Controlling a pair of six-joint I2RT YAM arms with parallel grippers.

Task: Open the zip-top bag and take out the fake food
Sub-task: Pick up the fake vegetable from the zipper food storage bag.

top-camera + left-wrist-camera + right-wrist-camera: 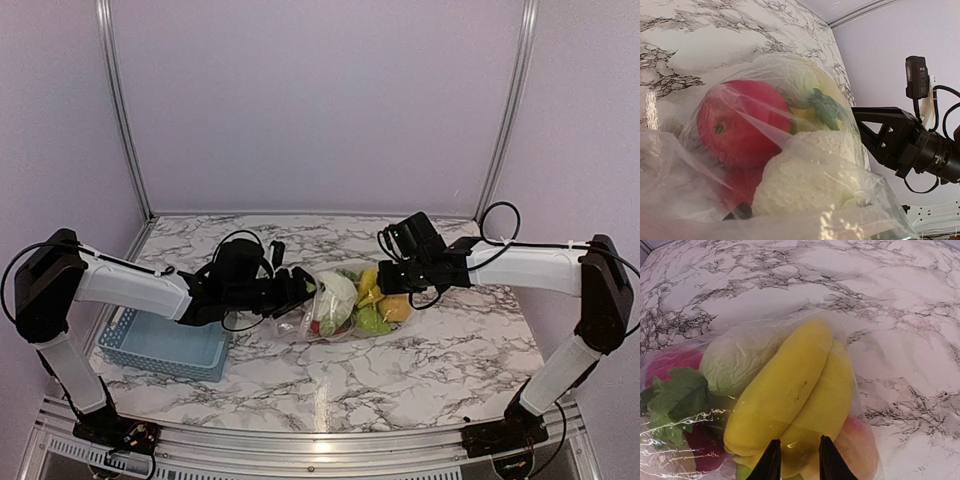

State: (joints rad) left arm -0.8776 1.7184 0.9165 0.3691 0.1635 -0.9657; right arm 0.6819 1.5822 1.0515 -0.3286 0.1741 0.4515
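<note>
1. Lying near the middle of the marble table [400,375], the zip-top bag [670,170] is a crumpled clear film between the two grippers, with the fake food [345,300] still inside it.
2. Through the plastic show two yellow bananas [790,385], a pale cabbage [740,360], a red apple [735,125] and a green leaf [680,395]. A green pear [372,320] sits at the front of the bag's right half.
3. The right gripper [797,442] has its jaws a narrow gap apart, tips at the film over the bananas. Whether any plastic is caught between them cannot be told.
4. The left gripper [300,288] sits at the bag's left end. Bunched film fills the bottom of its wrist view and partly hides its fingers, but its jaws are most of the way open.
5. A light blue lattice basket [165,345] stands at the table's left edge under the left arm, well apart from the bag.
6. Black cables [240,240] loop over both wrists. Any markings on the arms are too small to read.
</note>
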